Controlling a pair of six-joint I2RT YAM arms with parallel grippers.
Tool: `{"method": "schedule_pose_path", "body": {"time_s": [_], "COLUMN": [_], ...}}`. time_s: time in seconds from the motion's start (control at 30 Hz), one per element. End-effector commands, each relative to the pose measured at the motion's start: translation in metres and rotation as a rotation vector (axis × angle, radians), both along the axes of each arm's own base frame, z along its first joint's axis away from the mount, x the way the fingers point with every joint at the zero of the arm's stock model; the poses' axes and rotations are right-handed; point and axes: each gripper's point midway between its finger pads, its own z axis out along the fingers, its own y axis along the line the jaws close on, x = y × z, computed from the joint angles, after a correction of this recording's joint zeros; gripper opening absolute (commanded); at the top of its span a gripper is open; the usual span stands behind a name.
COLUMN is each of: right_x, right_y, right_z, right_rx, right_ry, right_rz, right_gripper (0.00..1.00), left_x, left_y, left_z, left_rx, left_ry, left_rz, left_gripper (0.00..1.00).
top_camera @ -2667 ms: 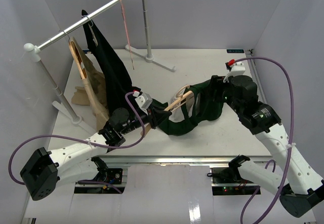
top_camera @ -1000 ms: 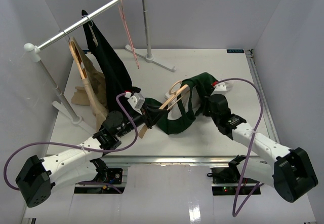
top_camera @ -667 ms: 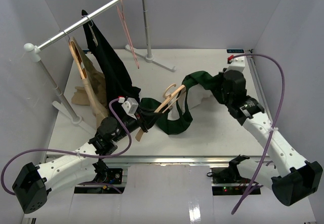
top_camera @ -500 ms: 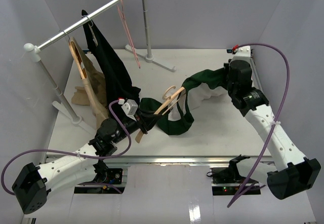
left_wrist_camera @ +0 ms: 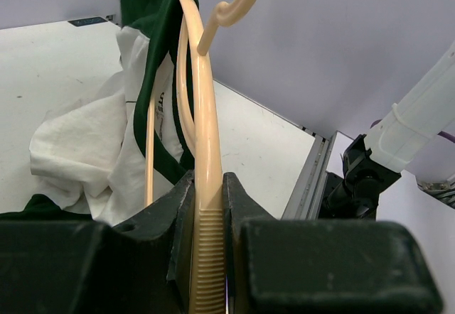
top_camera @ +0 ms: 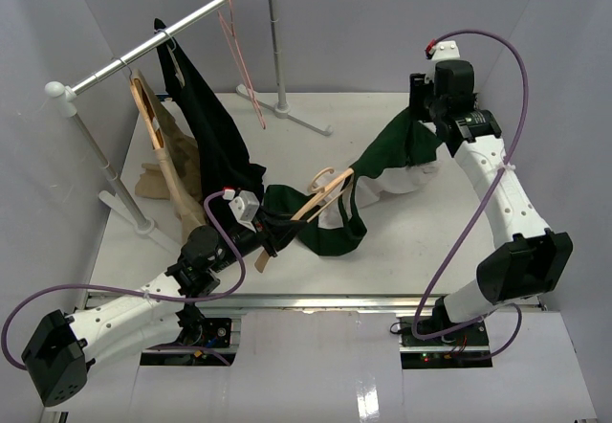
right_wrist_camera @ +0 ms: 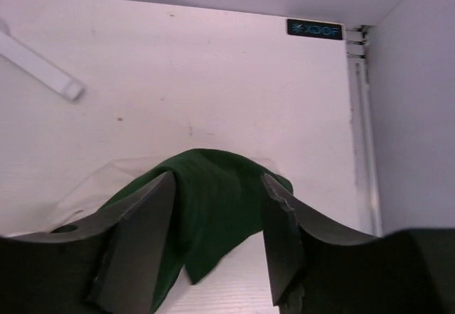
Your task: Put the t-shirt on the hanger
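On the white bench (top_camera: 402, 241), the dark green t-shirt with a cream-white panel (top_camera: 387, 150) stretches from the light wooden hanger (left_wrist_camera: 206, 150) up to the right gripper (right_wrist_camera: 217, 186), whose fingers stand apart around a green fold. The left gripper (left_wrist_camera: 207, 186) clamps the hanger's end. The best next move is probably to hold the hanger steady and draw the cloth evenly over its arm.

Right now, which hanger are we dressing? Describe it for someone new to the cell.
Start at the middle of the white table, in front of the clothes rack. A light wooden hanger slants up from the left pincer, the dark green t-shirt draped over it. Unlike the pink wire hanger and the wooden one under tan cloth, it is off the rail.
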Motion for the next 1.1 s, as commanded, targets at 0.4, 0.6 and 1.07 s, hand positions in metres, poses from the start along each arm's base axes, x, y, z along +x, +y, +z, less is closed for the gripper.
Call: {"method": "schedule_pose_path", "body": {"time_s": [0.4,0.6,1.07], "right_x": [-0.144,-0.165,-0.157], "right_y": [0.125,0.146,0.165], "right_z": [-0.018,-0.018,-0.036], "right_rx": [0.348,0.357,0.282], "right_ry": [-0.055,-0.102,-0.095], "right_rz": [0.573,0.609,0.492], "right_gripper": [0.62,0.6,0.47], "left_x": [0.007,0.008,0.009], "left_y": [-0.003,-0.005,-0.008], "left_z": [0.033,0.032,0.04], "left_rx": [-0.106,-0.098,-0.108], "left_ry": [-0.046,-0.042,-0.053], "left_rz": [0.016,0.014,0.009], "left_gripper": [0.0,0.0,0.0]}}
